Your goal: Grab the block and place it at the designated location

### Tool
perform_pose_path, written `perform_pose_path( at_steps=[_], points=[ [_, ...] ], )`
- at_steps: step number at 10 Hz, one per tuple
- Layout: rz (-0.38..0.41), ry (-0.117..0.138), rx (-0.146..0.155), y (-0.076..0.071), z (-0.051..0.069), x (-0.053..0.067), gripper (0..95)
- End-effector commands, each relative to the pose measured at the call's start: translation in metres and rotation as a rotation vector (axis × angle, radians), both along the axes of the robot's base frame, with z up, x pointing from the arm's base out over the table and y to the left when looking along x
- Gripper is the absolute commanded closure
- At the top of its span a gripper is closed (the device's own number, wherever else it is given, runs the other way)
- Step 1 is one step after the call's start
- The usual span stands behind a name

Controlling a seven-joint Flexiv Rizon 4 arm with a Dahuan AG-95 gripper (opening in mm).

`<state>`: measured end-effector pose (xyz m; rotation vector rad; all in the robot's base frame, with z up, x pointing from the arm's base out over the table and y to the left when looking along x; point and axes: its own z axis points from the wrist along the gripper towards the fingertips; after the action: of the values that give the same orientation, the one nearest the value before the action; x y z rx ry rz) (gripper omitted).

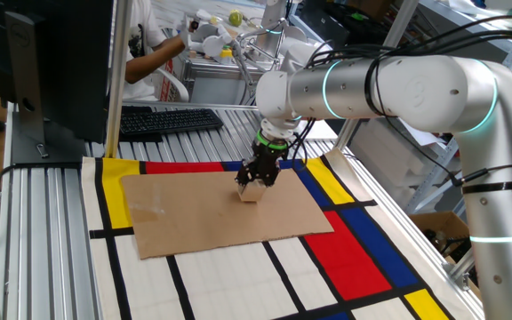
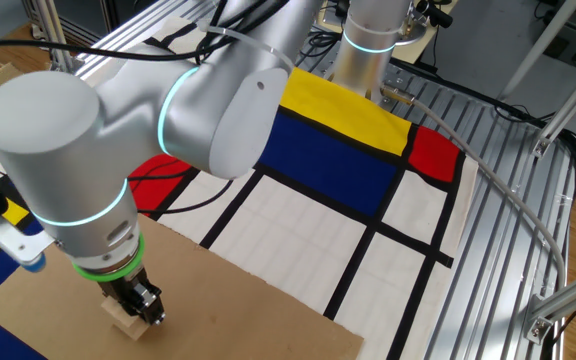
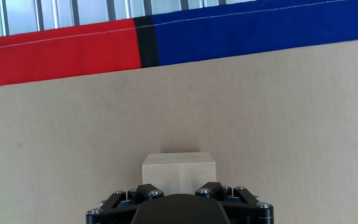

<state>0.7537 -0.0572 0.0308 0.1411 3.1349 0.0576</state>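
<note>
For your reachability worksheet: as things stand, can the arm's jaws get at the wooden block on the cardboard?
Probably yes: the gripper stands directly over the block on the cardboard sheet, jaws either side, nothing between them.

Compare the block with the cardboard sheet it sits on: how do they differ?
The block is a small raised cube; the cardboard sheet is flat and wide. The block is pale tan, the sheet a darker brown. The gripper stands right over the block, while most of the sheet lies bare. Both have plain, unprinted faces.

No legible txt, labels, brands or nos. anywhere in these views.
</note>
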Motion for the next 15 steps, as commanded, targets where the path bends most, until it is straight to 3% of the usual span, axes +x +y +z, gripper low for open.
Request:
perform_pose_path(
  at_steps=[1, 10, 13, 14, 15],
  points=[
    [0.001, -0.002, 0.002, 0.0004, -0.0007, -0.0002, 95.0],
    [0.001, -0.005, -0.012, 0.0025, -0.0081, 0.0016, 95.0],
    [-0.017, 0.007, -0.025, 0.0025, -0.008, 0.0015, 38.0],
    [-0.023, 0.008, -0.02, 0.0026, -0.0079, 0.0015, 38.0],
    [-0.023, 0.008, -0.023, 0.0026, -0.0078, 0.0015, 19.0]
  ],
)
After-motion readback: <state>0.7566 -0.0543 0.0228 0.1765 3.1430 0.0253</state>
